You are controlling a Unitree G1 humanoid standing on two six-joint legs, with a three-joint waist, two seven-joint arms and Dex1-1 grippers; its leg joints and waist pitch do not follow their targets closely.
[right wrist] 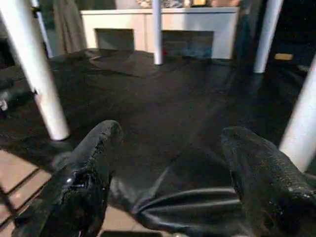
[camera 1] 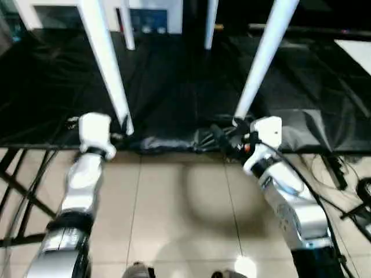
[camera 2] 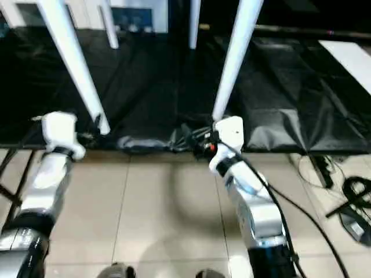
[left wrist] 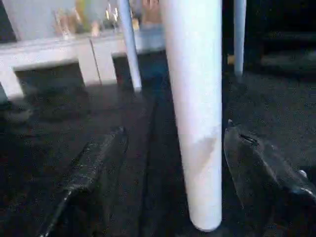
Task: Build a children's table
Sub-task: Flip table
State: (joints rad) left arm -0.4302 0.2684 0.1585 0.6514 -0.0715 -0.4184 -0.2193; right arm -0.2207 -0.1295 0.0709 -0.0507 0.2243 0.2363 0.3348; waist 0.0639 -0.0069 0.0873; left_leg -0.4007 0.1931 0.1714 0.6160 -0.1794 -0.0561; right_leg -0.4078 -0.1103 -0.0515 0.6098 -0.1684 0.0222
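Now we are looking down at the children's table [camera 1: 110, 63] standing upright on its four white legs, the long axis of each leg running from the work table's covering up out of the top of the picture. The two near legs are slanting, their lower ends closer together than their upper parts; the two far legs [camera 1: 210, 26] are standing further back. The near left leg [left wrist: 195, 113] is standing between the fingers [left wrist: 89, 168] of our left end effector [left wrist: 173, 163], which is spread wide with a gap on both sides of the tube. Our right end effector [right wrist: 170, 163] is also gaping wide and is holding nothing; the near right leg [right wrist: 301, 123] is rising just beside its one finger. The legs are resting on a black, wrinkled sheet [camera 1: 185, 81] spread over a raised work table, and the beige floor tiles [camera 1: 179, 208] are lying under our forearms. A low white cabinet [right wrist: 163, 29] is standing at the back, and black cables [camera 2: 342, 197] are trailing at the right.
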